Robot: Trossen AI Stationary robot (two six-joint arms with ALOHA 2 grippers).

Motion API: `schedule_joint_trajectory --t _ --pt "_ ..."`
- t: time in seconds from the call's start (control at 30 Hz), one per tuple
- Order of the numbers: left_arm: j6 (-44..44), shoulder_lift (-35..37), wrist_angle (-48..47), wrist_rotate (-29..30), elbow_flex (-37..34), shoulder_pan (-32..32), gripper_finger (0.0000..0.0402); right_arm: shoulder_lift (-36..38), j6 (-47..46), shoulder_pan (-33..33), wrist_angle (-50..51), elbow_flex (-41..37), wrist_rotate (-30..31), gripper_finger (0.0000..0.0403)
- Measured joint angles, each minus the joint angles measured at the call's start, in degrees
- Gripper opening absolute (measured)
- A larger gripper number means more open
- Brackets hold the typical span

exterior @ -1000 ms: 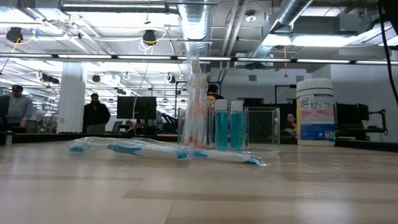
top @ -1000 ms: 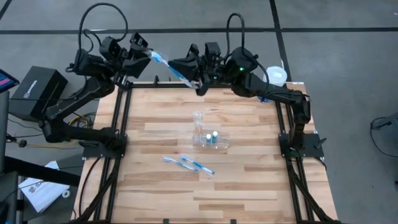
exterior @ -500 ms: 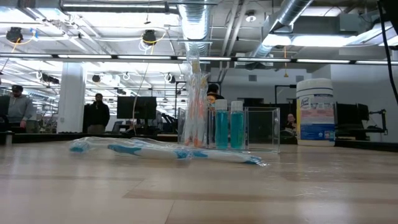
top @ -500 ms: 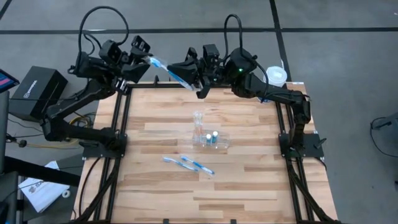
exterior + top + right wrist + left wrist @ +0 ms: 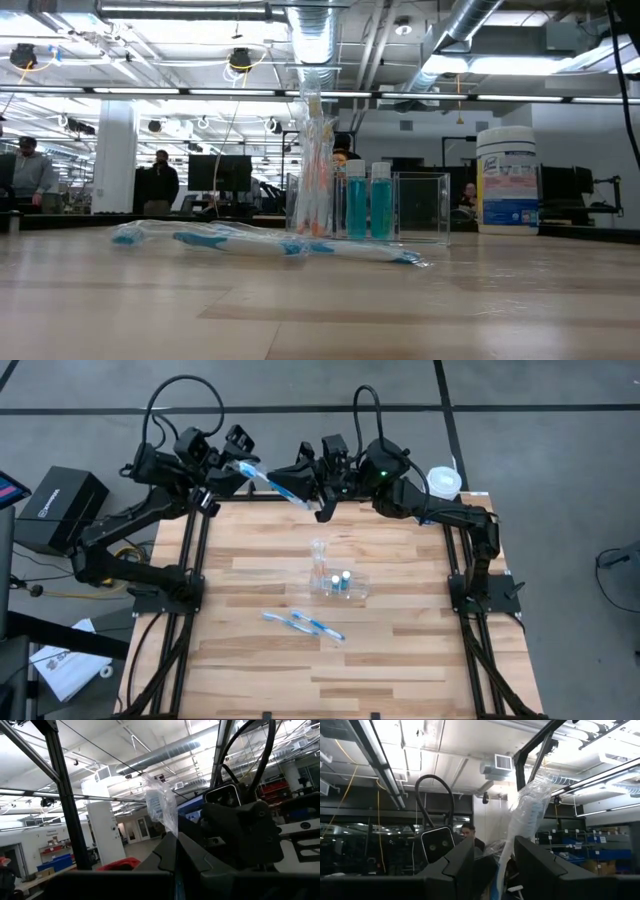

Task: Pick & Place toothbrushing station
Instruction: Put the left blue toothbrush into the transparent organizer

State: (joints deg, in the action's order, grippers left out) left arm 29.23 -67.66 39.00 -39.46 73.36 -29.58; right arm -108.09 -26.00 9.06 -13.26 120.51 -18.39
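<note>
The toothbrushing station (image 5: 335,578), a clear holder with a taller cup part, stands on its base at the table's middle; the low view shows two teal bottles (image 5: 367,200) inside it. Neither gripper is near it. Both arms are raised over the far edge with a blue toothbrush in a clear wrapper (image 5: 272,478) spanning between them. My left gripper (image 5: 243,464) is part open around one end of it and my right gripper (image 5: 308,490) is shut on the other. Two more wrapped toothbrushes (image 5: 303,623) lie flat on the table in front of the station. My left gripper has the wrapped toothbrush between its two fingers; the clear wrapper (image 5: 512,845) rises from the gap, clear of the table. Which part sits at the pads is hidden by the fingers. My right gripper pinches the wrapped toothbrush between its shut fingers, and the wrapper sticks out past the fingertips. This end of the toothbrush is lifted clear as well.
A big white canister (image 5: 443,482) stands at the table's far right corner. A black box (image 5: 55,508) sits off the table's left side. People stand in the room beyond the table (image 5: 160,185). Bare wood lies along the near edge (image 5: 330,680).
My left gripper has moved toward the table's right, closer to my right gripper, and sunk a little, its part-open fingers around one end of the wrapped toothbrush. The right gripper has moved slightly toward the near edge and sunk a little. Neither has opened or shut.
</note>
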Motion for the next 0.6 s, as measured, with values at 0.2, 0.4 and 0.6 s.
schedule_joint_trajectory --t 0.2,0.4,0.6 --pt "2.3 0.0 0.1 -2.0 0.0 0.7 0.0134 0.0 0.0 0.0 0.4 0.0 0.0 0.0000" --pt "1.4 0.2 0.2 -2.5 0.0 0.9 0.0134 0.0 0.0 0.4 -2.5 0.0 0.2 0.0000" --pt "1.4 0.2 0.2 -2.6 0.1 0.9 0.0134 -0.1 0.0 0.4 0.4 0.0 0.2 0.0000"
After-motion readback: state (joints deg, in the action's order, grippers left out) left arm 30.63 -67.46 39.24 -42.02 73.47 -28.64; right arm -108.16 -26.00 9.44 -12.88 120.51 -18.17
